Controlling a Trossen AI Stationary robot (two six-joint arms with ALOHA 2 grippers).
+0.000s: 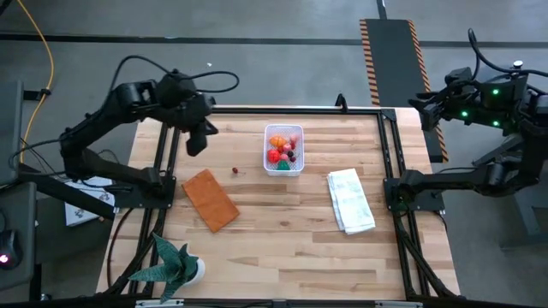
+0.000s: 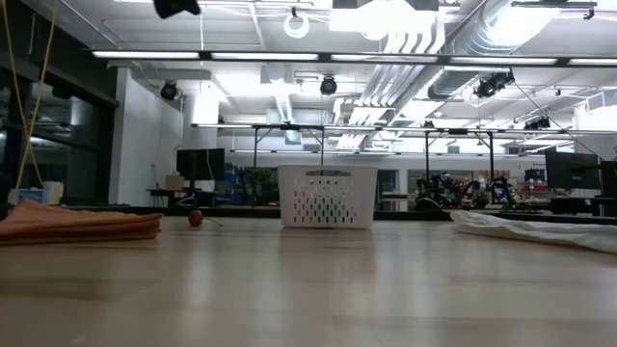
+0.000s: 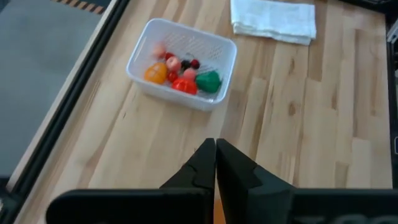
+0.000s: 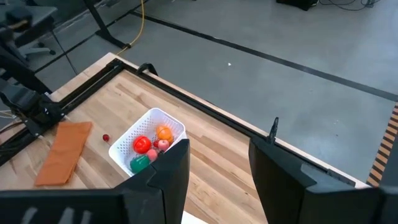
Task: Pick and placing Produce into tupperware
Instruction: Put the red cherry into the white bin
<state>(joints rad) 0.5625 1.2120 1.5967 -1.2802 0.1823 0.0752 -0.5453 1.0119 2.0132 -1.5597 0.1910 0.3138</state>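
**Nearly all produce in the tub, one berry left on the table**

The small white translucent rectangular plastic tub (image 1: 283, 150) sits near the middle of the far half of the wooden table (image 1: 282, 248). It holds most of the toy produce: an orange carrot-like piece (image 3: 155, 73), a red tomato-like ball (image 3: 184, 85), a green piece (image 3: 208, 81), and several small pink, red and dark berries among them. One small red berry (image 1: 235, 171) lies on the bare table between the tub and the flat orange-brown rectangle (image 1: 210, 199), apart from both. By my judgement that berry is all that is left to place.

The left gripper (image 1: 198, 142) hangs above the table, left of the tub, its fingers pressed together with nothing between them. The right gripper (image 4: 214, 165) waits off the table's far right corner, jaws partly apart and empty.

A folded white cloth (image 1: 350, 200) lies right of the tub, and a green spiky plant (image 1: 174, 264) stands at the near left corner. Nothing blocks the way to the berry.
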